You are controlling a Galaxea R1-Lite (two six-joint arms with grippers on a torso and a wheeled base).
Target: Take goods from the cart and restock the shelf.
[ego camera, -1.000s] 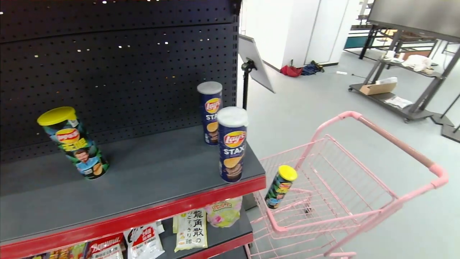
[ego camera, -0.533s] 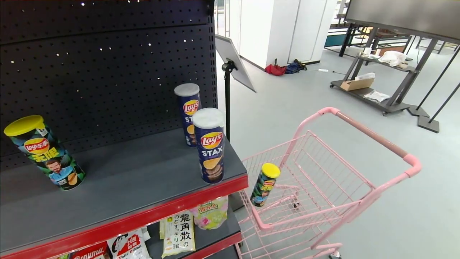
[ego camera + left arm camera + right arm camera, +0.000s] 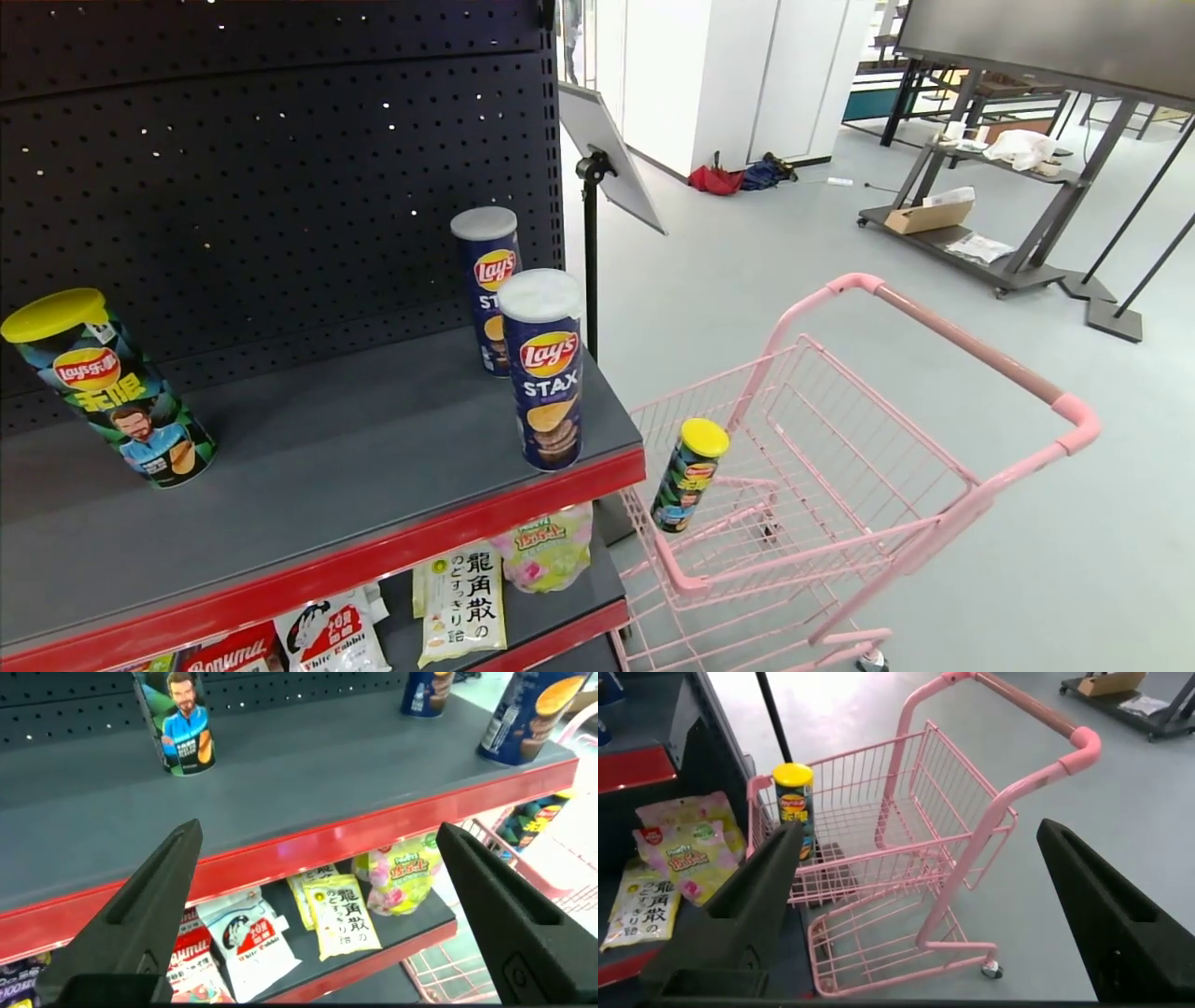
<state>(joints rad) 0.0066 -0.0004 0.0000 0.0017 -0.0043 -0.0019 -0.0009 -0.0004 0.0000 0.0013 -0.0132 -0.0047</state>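
Note:
A pink cart (image 3: 962,341) stands to the right of the dark shelf (image 3: 327,467) with the red front edge. One yellow-lidded can (image 3: 686,476) leans upright in the cart's near corner (image 3: 794,807). On the shelf stand two blue cans, one at the front right edge (image 3: 546,369) and one behind it (image 3: 485,280), and a yellow-lidded can (image 3: 103,392) at the far left. My left gripper (image 3: 318,829) is open, low in front of the shelf's edge, holding nothing. My right gripper (image 3: 920,826) is open short of the cart (image 3: 1078,742), apart from the can.
Snack bags (image 3: 462,597) lie on the lower shelf under the red edge. A tilted board on a stand (image 3: 607,159) rises just behind the shelf's right end. A dark rack (image 3: 980,233) with boxes stands far back right. Bare floor lies right of the cart.
The whole head picture has shifted to the left, so the camera has turned. The cans and the cart keep their places.

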